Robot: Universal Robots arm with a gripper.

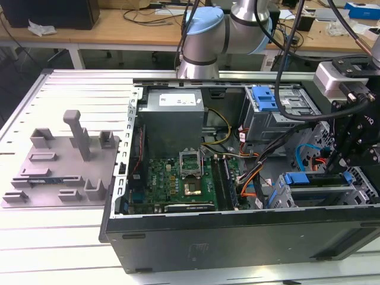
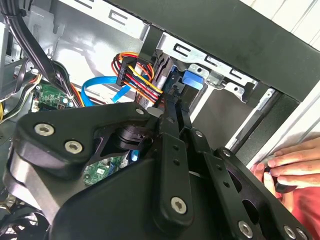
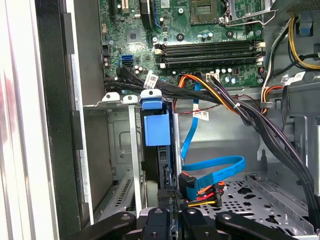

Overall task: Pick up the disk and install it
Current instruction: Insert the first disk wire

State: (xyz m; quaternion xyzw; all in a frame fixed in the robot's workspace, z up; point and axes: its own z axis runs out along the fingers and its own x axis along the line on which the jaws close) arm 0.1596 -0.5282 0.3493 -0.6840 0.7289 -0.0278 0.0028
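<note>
The disk [image 3: 156,129] stands edge-on in a slot of the metal drive cage [image 3: 117,145], its light-blue bracket facing the motherboard. In the exterior view the disk [image 1: 312,178] sits in the cage at the case's front, on the exterior view's right, under the black gripper [image 1: 341,169]. In both wrist views the gripper [image 3: 170,212] has its two fingers close together on the disk's thin dark edge. The fingers [image 2: 172,112] reach to just short of the blue bracket [image 2: 194,80].
Orange, yellow and black cable bundles [image 3: 225,100] and a blue data cable [image 3: 215,167] run close beside the cage. The motherboard [image 1: 178,181], grey power supply box [image 1: 172,110] and a blue latch [image 1: 264,98] fill the case. A person's hands hold a dark object beyond the case's outer edge.
</note>
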